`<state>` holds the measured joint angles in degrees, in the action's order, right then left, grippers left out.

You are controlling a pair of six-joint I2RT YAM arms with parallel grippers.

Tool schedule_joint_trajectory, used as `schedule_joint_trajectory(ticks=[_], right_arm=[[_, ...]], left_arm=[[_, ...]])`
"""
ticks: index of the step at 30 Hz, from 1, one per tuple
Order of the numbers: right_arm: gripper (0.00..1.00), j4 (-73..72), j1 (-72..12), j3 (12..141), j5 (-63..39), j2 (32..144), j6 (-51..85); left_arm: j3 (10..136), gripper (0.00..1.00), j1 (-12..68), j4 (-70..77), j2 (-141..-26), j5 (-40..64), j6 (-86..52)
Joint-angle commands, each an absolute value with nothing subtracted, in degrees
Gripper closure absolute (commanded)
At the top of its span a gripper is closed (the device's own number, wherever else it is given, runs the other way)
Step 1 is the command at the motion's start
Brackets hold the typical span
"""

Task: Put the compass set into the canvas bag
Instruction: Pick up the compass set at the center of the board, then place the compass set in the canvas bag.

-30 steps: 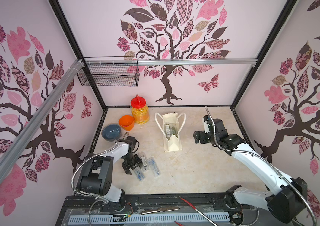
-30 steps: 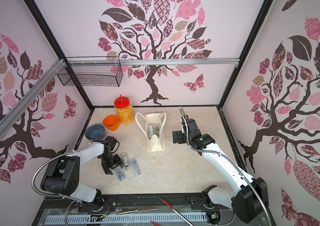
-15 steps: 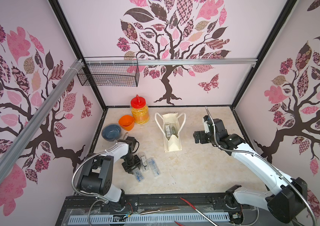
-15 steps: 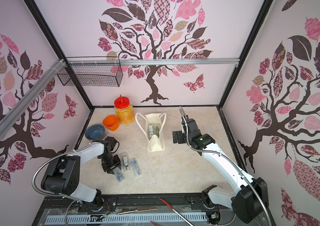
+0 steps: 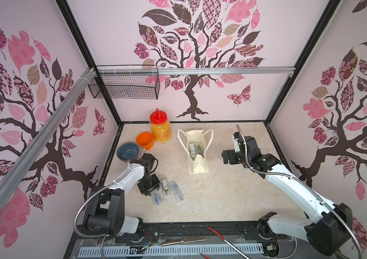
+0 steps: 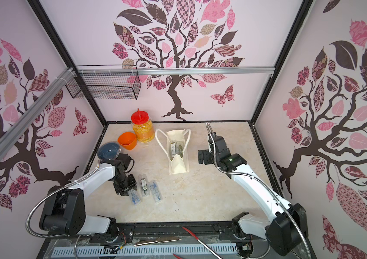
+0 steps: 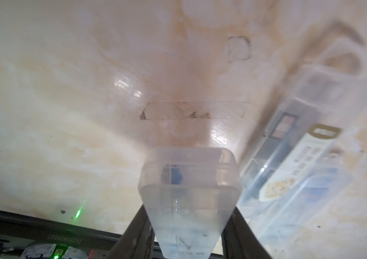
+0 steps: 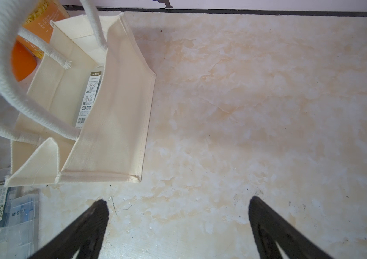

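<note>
Canvas bag (image 5: 198, 166) (image 6: 179, 167) (image 8: 119, 101) stands upright mid-worktop (image 5: 222, 190): cream cloth, mouth open, loop handles bowing out left and right. I can see one compass set (image 5: 192, 146) (image 8: 89, 98) lying inside it, a clear case with a printed label. Three more clear cases sit side by side at near left, well apart from the bag. The leftmost case (image 5: 156, 198) (image 7: 189, 190) is pinched between the fingers (image 7: 133, 242) of the left gripper (image 5: 150, 189). The middle case (image 5: 164, 185) and right case (image 5: 176, 191) lie flat.

Lab test booth, decal walls (image 5: 110, 44), aluminium rail (image 5: 222, 71)
</note>
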<state>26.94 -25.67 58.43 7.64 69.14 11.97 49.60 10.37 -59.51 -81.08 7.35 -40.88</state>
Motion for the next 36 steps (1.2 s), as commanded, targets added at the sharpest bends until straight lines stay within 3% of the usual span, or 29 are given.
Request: schedule_joint_trajectory(ticks=[1,14,36], right_arm=[[0.00,25.95,-25.33,60.01,9.40,69.90,11.61],[0.00,25.35,-20.67,59.51,8.20,69.08,11.39],[0.00,26.71,-20.30,59.41,7.79,67.81,11.69]], left_arm=[[55.94,0.57,10.06,-62.61,-79.71,5.22,-38.65],[73.40,0.58,12.19,-65.47,-79.34,2.24,-34.44],[118.46,0.57,26.60,-66.00,-97.69,-0.02,-32.09]])
